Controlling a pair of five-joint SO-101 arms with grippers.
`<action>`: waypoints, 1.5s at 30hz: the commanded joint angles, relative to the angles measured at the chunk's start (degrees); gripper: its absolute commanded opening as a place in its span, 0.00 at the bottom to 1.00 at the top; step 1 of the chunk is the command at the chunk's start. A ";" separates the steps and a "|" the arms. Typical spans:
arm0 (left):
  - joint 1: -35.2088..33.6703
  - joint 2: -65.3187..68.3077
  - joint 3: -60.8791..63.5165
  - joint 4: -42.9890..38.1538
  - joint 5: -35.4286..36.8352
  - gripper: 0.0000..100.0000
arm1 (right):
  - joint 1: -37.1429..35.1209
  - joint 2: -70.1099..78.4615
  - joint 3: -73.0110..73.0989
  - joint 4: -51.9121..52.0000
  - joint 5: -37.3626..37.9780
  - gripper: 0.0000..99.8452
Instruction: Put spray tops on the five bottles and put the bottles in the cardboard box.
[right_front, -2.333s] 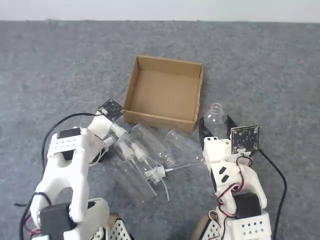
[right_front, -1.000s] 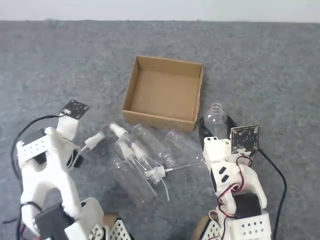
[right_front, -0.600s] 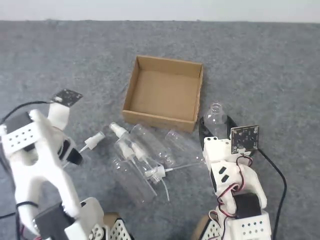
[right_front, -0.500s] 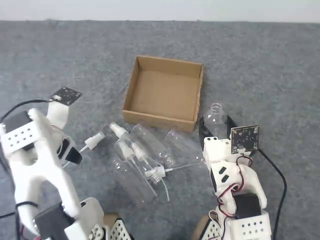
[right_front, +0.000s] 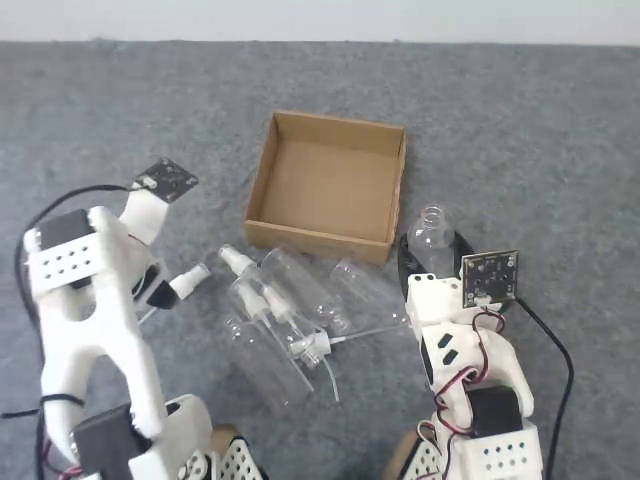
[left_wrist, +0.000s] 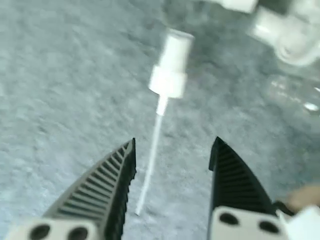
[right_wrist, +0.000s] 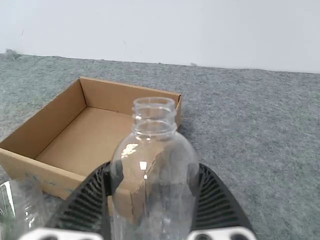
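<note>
Brown cardboard box (right_front: 330, 190) sat open on fuzzy grey carpet (right_front: 550, 130), clear bottles (right_front: 290, 300) heaped just beside it. On left gripper (left_wrist: 175, 145), ribbed fingers were spread, white spray top (left_wrist: 169, 75) ahead, its thin tube between them. The right gripper (right_wrist: 152, 175) pinched upright open-necked bottle (right_wrist: 150, 145) near the box.

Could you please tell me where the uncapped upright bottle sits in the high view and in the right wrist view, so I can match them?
High view: the uncapped bottle stands beside the cardboard box, by its right wall near the front corner.
Right wrist view: close up, between the jaws of the right pincer.
Shared landmark: the cardboard box, open and behind the bottle.
</note>
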 joint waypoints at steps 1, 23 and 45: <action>0.26 0.26 -2.59 -4.92 -0.35 0.23 | 0.40 -1.27 -0.35 -1.63 0.88 0.01; 5.89 0.26 7.43 -16.88 -0.26 0.22 | 0.40 -1.27 -0.35 -1.63 0.88 0.01; 9.05 1.14 20.00 -39.56 5.36 0.22 | 0.40 -1.27 -0.35 -1.63 0.88 0.01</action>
